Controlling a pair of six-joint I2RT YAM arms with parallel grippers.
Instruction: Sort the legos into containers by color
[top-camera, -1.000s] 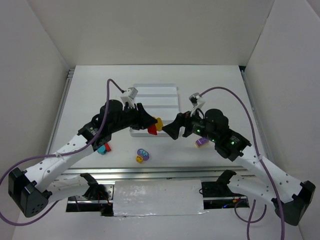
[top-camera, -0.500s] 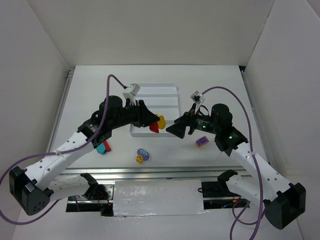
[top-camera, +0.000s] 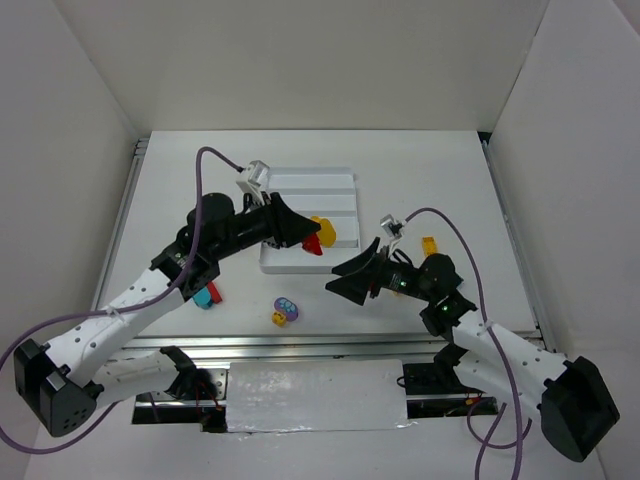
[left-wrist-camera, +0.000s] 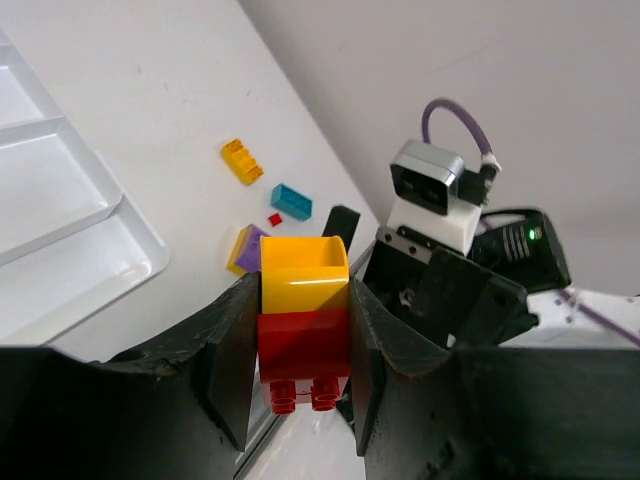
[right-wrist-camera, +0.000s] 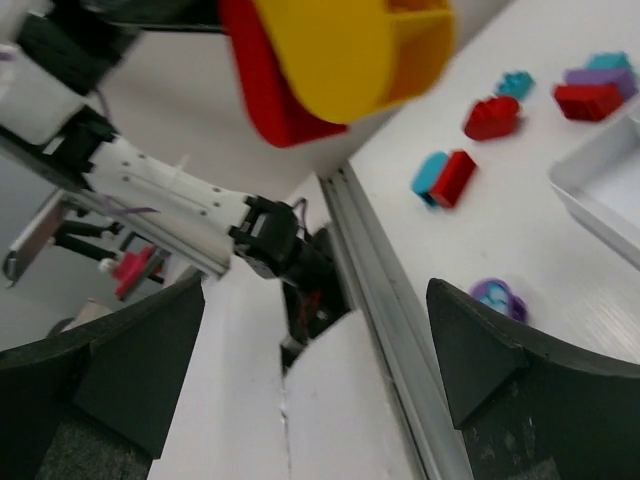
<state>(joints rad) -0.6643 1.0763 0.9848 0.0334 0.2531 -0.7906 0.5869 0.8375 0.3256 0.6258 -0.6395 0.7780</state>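
Left gripper (left-wrist-camera: 300, 352) is clamped tight on a yellow-on-red stack (left-wrist-camera: 303, 300), two legos stuck together with the yellow one on top. It's held up off the worktop (top-camera: 450, 180). From the top camera it sits over the near part of the white tray (top-camera: 320, 190), which lies around the middle of the worktop, a bit toward the far edge. The right gripper (right-wrist-camera: 318, 320) has its fingers spread wide with nothing between them. It points at the stack from the right, close but not touching. Loose stuff on the worktop: a yellow-orange brick (top-camera: 429, 244) right of the tray, with a teal brick (left-wrist-camera: 291, 201) and a purple brick (left-wrist-camera: 246, 250) near it. There's also a teal and red pair (top-camera: 208, 296) off the tray's near-left corner. And a purple and yellow clump (top-camera: 285, 311) sits toward the near edge, between the two arms.
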